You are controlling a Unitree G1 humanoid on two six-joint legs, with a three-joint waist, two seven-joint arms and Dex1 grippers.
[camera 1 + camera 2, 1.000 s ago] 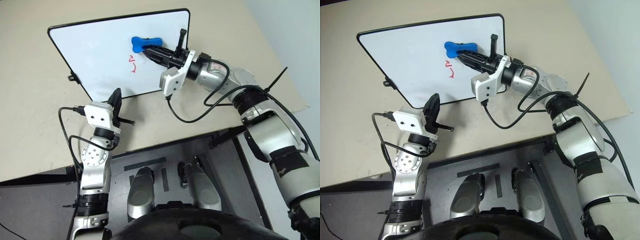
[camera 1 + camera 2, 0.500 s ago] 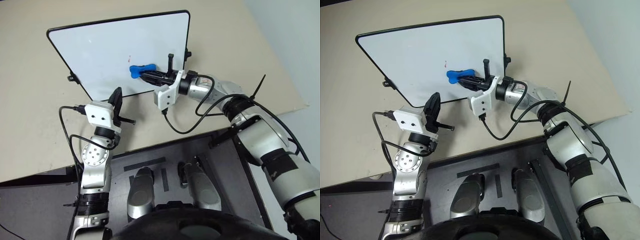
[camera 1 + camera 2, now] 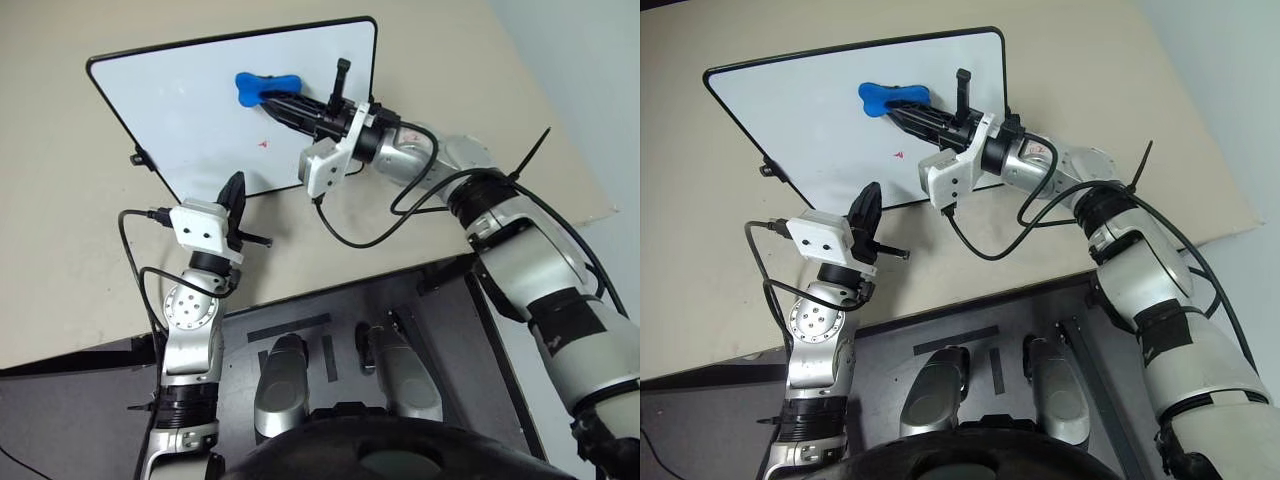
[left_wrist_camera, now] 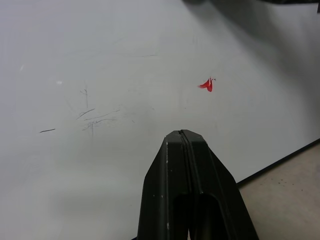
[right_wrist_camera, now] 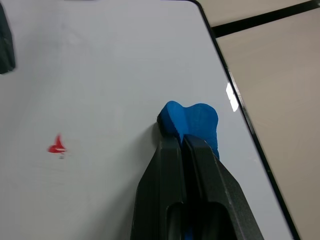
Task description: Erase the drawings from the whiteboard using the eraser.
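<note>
Whiteboard [image 3: 190,110] as landmark. Board's left half bare, open passage across it. Right gripper [image 3: 268,100] clamped on blue eraser [image 3: 255,85], lying over board's upper right, arm and black cable [image 3: 350,225] blocking approach from board's right and lower right corner. Small red mark [image 3: 263,144] below eraser, free room around it. Left gripper [image 3: 234,192], fingers together, parked at board's near edge, blocking that stretch. Tan table [image 3: 60,260] left of board open.
</note>
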